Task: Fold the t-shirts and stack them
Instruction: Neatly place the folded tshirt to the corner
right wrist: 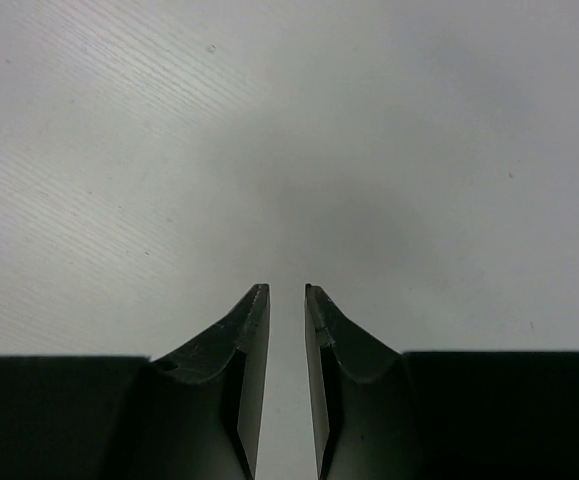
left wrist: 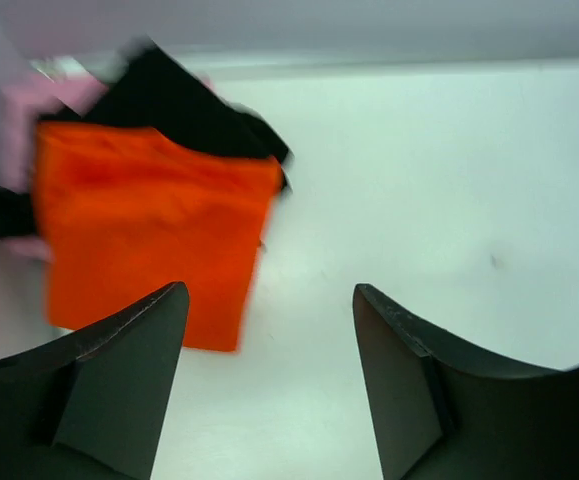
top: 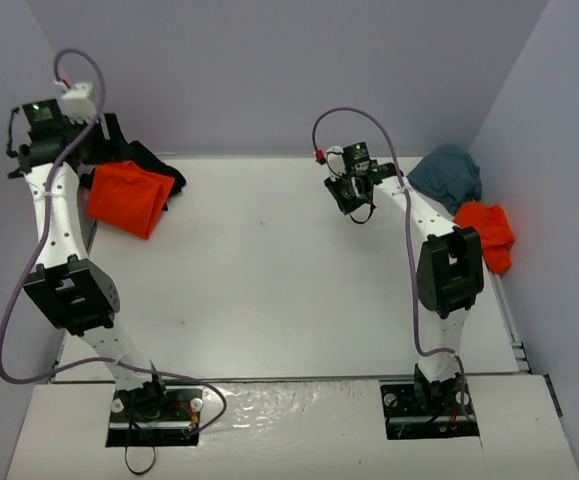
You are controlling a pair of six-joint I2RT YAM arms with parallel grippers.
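A folded bright orange-red t-shirt (top: 127, 198) lies at the far left of the table on a black t-shirt (top: 161, 165). In the left wrist view the orange one (left wrist: 149, 225) covers the black one (left wrist: 184, 105), and a pink t-shirt (left wrist: 27, 108) shows beneath at the left. My left gripper (top: 107, 150) (left wrist: 269, 292) hangs open and empty above the table, just beside this stack. A crumpled teal-grey t-shirt (top: 447, 175) and a crumpled orange-red t-shirt (top: 487, 232) lie at the far right. My right gripper (top: 353, 196) (right wrist: 285, 290) hovers over bare table, its jaws almost together with nothing between them.
The white table (top: 289, 270) is boxed in by pale walls on the left, back and right. The right arm's upper link (top: 451, 268) stands close in front of the crumpled orange shirt. Cables loop from both wrists.
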